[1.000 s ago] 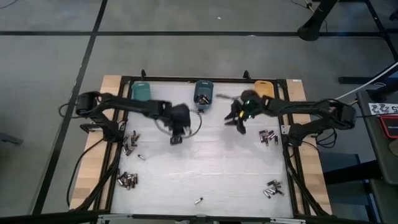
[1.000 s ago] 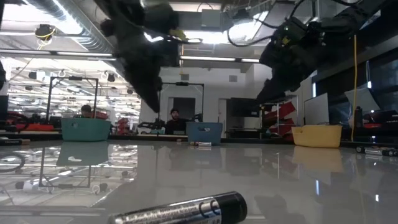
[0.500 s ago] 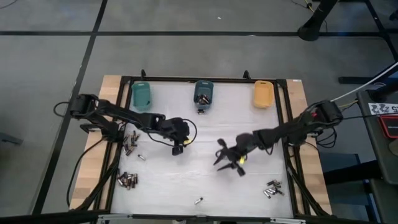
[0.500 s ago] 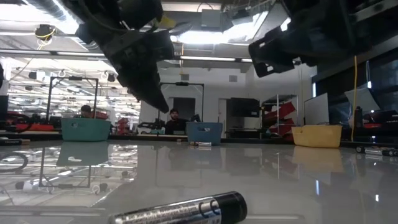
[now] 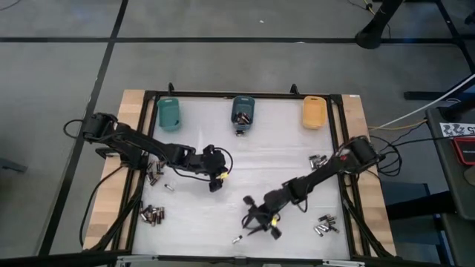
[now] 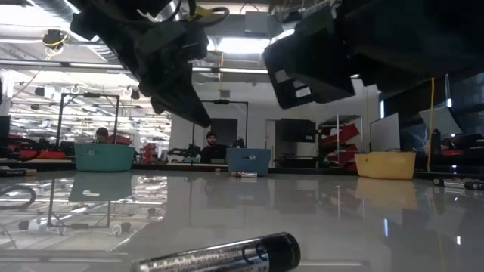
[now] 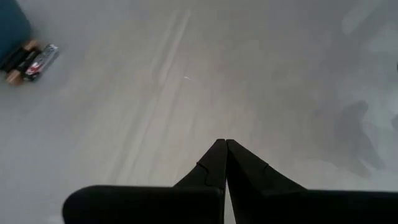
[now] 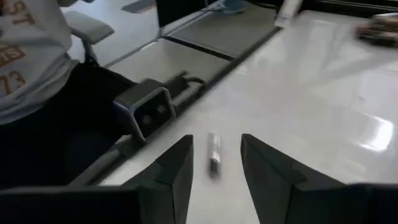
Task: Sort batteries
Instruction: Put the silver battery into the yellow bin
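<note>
Now the right gripper [image 5: 256, 220], jaws open and empty, has swept from the far bins to the lone battery [image 5: 237, 239] at the near edge, readying a pick; the left gripper [image 5: 217, 182] stays shut mid-table.

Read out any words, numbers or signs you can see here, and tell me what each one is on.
"73": on a person's shirt, below cut-off letters ending "ST".
"CE": on the near battery.
Tag right of the table: too blurred to read.
</note>
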Robot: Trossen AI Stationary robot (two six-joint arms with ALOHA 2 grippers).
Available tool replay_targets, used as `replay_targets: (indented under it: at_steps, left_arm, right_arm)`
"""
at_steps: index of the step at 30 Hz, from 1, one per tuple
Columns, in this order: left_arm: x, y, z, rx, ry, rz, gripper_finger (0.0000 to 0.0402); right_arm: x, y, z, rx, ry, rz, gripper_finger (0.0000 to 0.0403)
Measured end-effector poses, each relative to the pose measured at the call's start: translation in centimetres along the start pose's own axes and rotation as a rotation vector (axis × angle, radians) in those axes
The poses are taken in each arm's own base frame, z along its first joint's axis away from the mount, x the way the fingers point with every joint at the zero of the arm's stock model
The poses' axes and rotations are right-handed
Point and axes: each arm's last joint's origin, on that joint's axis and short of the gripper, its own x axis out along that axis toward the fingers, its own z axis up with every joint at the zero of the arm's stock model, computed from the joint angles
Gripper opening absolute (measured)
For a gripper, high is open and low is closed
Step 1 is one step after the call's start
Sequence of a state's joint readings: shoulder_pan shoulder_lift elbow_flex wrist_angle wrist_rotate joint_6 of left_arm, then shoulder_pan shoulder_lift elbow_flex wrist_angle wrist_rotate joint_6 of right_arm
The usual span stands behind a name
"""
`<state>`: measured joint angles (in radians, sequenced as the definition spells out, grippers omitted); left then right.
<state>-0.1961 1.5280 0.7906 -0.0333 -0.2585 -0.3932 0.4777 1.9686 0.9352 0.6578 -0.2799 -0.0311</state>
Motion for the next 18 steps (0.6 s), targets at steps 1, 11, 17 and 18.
replay_targets:
  at_steps: [1,11,17,18]
  left_arm:
    - [0.0,-0.1,0.0,0.001,-0.007,-0.006,0.0]
    - [-0.1,-0.6,0.6,-0.02,-0.074,-0.033,0.0]
    - [-0.2,-0.8,1.1,0.008,-0.125,-0.045,0.0]
    - [-0.2,-0.8,1.1,0.012,-0.128,-0.046,0.0]
  right_arm:
    - [0.7,0.2,0.0,-0.004,0.001,0.003,0.0136]
    - [4.4,0.5,-2.4,0.052,0.062,0.009,0.0136]
    - [4.9,0.1,-3.4,0.056,0.084,-0.069,0.0136]
    - [5.0,0.1,-3.7,0.057,0.092,-0.069,0.0136]
